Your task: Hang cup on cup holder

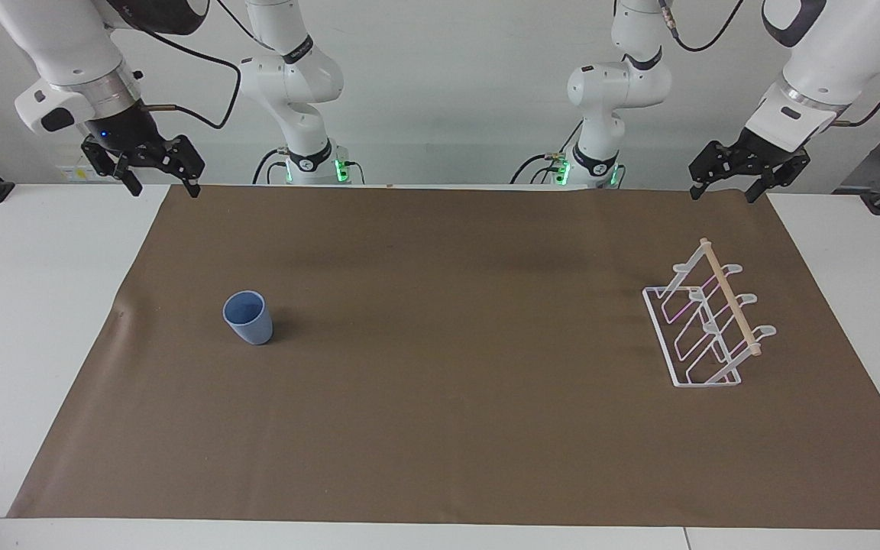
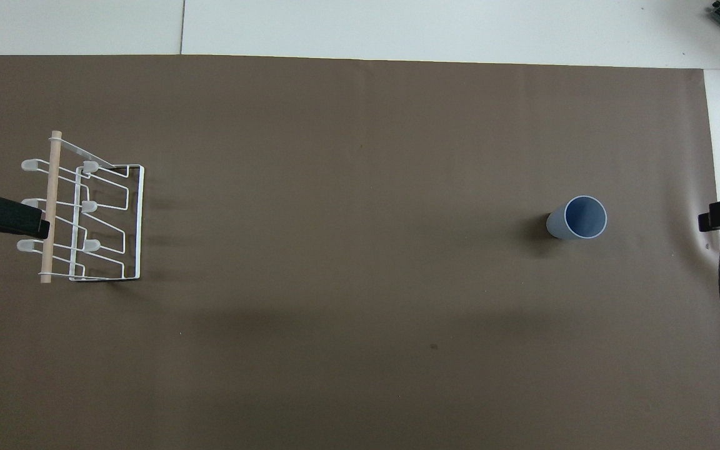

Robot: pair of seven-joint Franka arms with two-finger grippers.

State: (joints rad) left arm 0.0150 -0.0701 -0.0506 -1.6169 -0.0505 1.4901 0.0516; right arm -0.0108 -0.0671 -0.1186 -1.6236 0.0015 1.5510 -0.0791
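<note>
I am a pair of robot arms at a table (image 1: 43, 321) covered by a brown mat (image 1: 448, 428). The cup (image 1: 248, 317), small and light blue, stands upright with its rim up on the mat toward my right arm's end. The cup holder (image 1: 707, 325), a white wire rack with a wooden rod along its top, stands well apart from it, toward my left arm's end.

My right gripper (image 1: 157, 183) hangs raised at the mat's end on my right side, its fingers (image 1: 194, 189) spread and holding nothing. My left gripper (image 1: 723, 189) waits raised at its own end, fingers spread and empty too.

The step in hand, as I judge it, is reaching for the cup with my right arm. To do it well, I should come down with my fingers on either side of the cup's wall, below the wider rim, and close gently, since light plastic may tip or slide. Because the cup must end mouth-down on a prong, a side grasp that leaves the opening free should serve best.
</note>
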